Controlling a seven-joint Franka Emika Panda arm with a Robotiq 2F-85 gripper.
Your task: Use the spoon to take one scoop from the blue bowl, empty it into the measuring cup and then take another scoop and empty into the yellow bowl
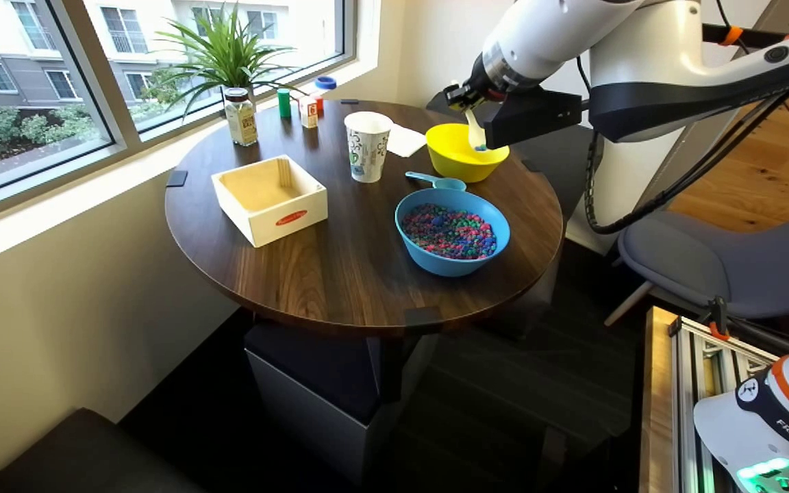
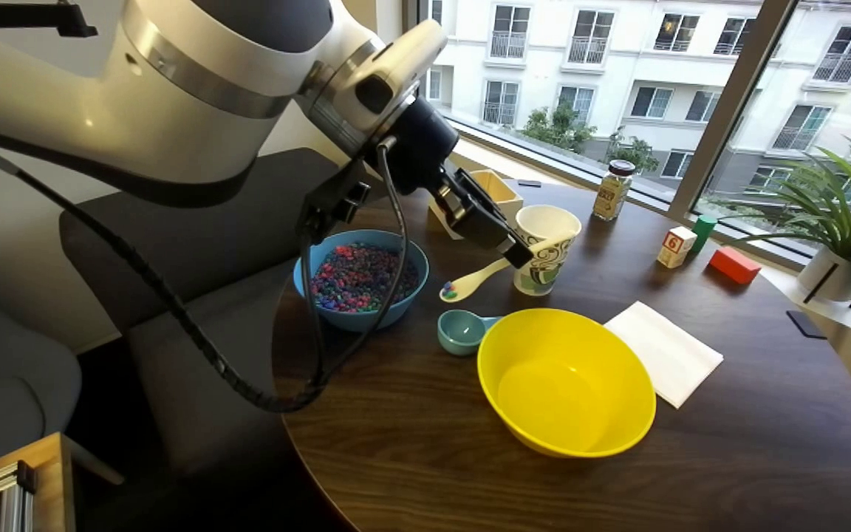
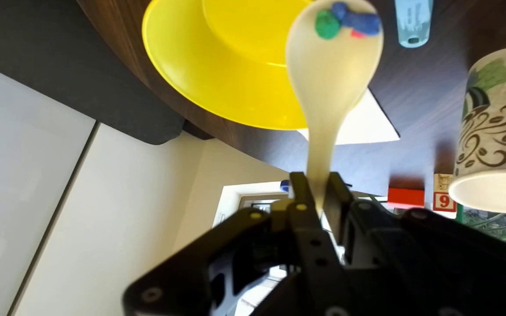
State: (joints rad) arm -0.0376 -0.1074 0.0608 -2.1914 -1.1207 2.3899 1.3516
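Upper centre of the wrist view: white spoon, few coloured bits at the tip, pincer closed down tight on its handle. Likely next, teal measuring cup: carry level, lower close, roll gently. Wrist view catches only that cup's handle; an exterior view adds its hollow, mid-frame, and blue bowl, left.

Wrist view: yellow bowl cut off at top edge; tool blurred.

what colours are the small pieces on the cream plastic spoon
Blue, green and pinkish red: the pieces on the spoon show best in the wrist view.
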